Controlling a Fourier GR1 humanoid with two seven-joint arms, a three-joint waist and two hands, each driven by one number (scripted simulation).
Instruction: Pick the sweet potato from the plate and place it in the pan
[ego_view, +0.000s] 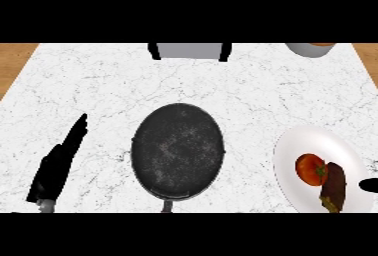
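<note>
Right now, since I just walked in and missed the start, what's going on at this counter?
Nothing is being held yet. The sweet potato lies on the white plate at the right, next to a tomato. The dark pan sits mid-counter with nothing in it. The left hand shows at the left, fingers straight, apart from the pan. Only a dark tip of the right hand shows at the right edge, near the plate.

Setting: kitchen. White marble-veined counter (244, 95) with wood showing at both far corners carries a dark speckled pan (177, 150) and a white plate (295, 170) of food. A grey bowl (310, 48) stands at the far edge.
</note>
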